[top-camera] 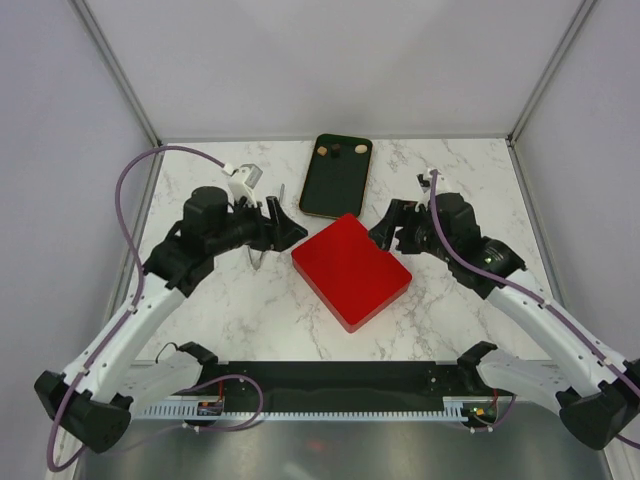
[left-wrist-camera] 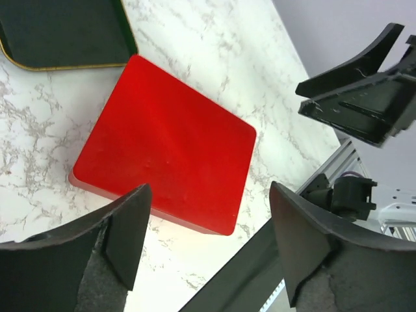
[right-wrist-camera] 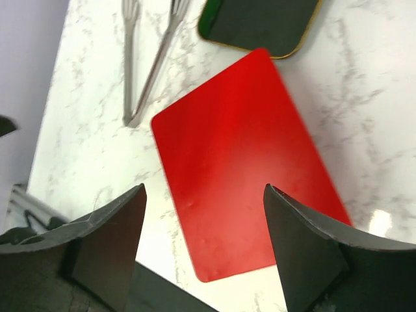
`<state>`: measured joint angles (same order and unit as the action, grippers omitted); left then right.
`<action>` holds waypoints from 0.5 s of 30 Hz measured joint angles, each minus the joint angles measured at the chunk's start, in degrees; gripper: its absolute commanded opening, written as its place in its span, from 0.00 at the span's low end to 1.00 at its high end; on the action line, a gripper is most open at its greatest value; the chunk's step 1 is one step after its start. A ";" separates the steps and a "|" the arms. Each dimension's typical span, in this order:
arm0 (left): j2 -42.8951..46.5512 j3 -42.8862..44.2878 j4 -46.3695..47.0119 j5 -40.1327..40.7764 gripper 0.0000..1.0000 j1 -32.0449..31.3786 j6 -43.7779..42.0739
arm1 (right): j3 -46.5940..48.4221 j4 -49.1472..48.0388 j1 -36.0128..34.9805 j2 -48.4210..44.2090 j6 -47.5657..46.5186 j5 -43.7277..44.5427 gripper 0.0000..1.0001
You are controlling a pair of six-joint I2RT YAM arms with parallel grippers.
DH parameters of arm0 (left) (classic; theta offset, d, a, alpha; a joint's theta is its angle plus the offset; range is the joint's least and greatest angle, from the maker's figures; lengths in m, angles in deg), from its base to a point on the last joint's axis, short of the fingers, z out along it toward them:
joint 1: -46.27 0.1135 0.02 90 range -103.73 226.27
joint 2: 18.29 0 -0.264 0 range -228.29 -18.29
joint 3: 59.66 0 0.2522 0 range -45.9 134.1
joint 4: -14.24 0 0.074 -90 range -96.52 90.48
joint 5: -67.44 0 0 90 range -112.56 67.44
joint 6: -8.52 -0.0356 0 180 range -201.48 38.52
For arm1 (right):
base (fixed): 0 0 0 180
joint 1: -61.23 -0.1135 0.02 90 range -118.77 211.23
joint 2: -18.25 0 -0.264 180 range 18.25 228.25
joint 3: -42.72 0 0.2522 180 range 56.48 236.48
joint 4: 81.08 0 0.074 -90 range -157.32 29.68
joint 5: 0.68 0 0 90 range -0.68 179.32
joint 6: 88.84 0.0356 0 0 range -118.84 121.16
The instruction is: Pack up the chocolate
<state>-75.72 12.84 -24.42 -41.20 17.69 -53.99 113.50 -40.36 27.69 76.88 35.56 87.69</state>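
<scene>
Three small chocolates, a tan one [top-camera: 322,151], a dark one [top-camera: 338,152] and a tan one [top-camera: 357,148], lie at the far end of a dark tray [top-camera: 335,185]. A shut red box [top-camera: 350,270] lies in front of the tray, touching its near edge. My left gripper [top-camera: 288,222] is open and empty, just left of the box. My right gripper [top-camera: 385,228] is open and empty, just right of its far corner. The box shows in the left wrist view [left-wrist-camera: 166,143] and the right wrist view [right-wrist-camera: 240,156]. The chocolates are out of both wrist views.
Metal tongs [right-wrist-camera: 153,65] lie on the marble table left of the box, under my left gripper [left-wrist-camera: 209,188]. A small white and metal part [top-camera: 243,178] sits on my left gripper. The tray's near part is bare [left-wrist-camera: 58,32]. My right gripper [right-wrist-camera: 204,188] hangs beside the box.
</scene>
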 measured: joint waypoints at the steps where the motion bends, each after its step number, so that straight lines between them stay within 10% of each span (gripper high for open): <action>1: 1.42 -0.02 -0.09 0.00 0.83 0.00 -0.22 | 0.04 0.96 0.00 -1.14 -0.81 1.95 0.76; 9: 3.13 -5.35 1.99 0.04 0.72 -0.04 -0.31 | -3.80 2.25 0.00 -2.89 -1.90 12.66 0.09; 15: -6.25 -9.22 3.15 -1.40 0.70 -0.04 1.01 | -14.08 1.75 0.00 5.38 -0.13 12.31 0.01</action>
<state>-81.97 3.62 -21.27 -42.59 17.64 -52.99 99.42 -38.61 27.69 82.26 35.43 99.99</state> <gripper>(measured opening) 0.699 0.043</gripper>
